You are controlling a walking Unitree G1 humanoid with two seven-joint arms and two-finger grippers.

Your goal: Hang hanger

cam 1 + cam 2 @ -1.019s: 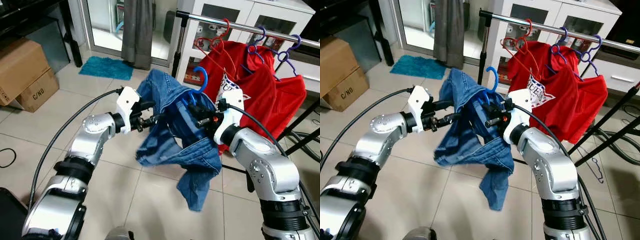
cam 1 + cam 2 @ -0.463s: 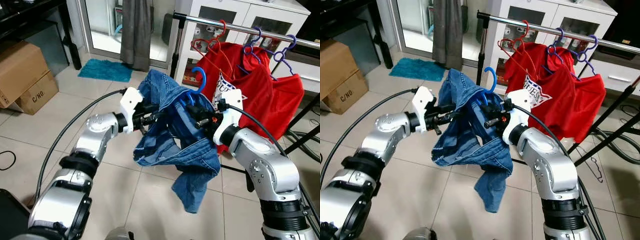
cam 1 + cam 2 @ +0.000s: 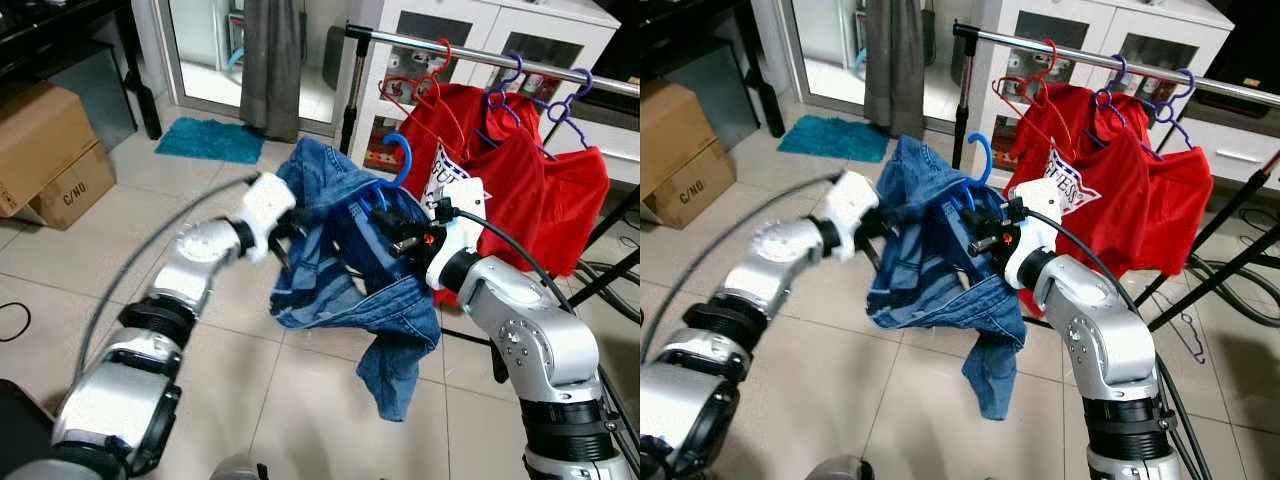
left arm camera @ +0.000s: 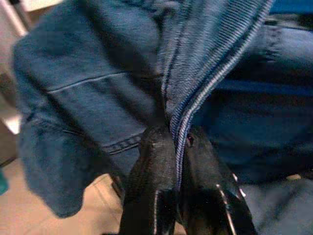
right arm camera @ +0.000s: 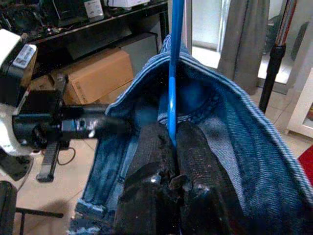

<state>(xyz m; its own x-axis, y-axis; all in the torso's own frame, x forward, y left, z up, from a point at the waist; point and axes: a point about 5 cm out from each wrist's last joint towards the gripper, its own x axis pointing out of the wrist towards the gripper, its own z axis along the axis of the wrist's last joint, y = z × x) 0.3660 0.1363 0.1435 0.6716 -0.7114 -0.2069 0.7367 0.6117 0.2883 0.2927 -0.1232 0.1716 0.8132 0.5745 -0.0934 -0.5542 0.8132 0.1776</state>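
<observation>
A blue hanger [image 3: 400,160] carries blue jeans [image 3: 340,250], held in the air in front of the clothes rail [image 3: 470,50]. My right gripper [image 5: 172,139] is shut on the hanger's thin blue stem, its black fingers [image 3: 392,225] half buried in denim. My left gripper [image 4: 178,142] is shut on a folded denim edge of the jeans, at their left side [image 3: 285,225]. The hanger's hook stands below and left of the rail. Most of the hanger's bar is hidden under the denim.
Red shirts [image 3: 520,170] hang on red and purple hangers on the rail to the right. A white cabinet [image 3: 480,30] stands behind. Cardboard boxes [image 3: 50,150] sit at the far left, a teal mat [image 3: 210,140] by the door. Tiled floor lies below.
My left arm has moved and shows blurred, now holding the denim, and the jeans' lower part has shifted slightly. The right arm and hanger have hardly moved.
</observation>
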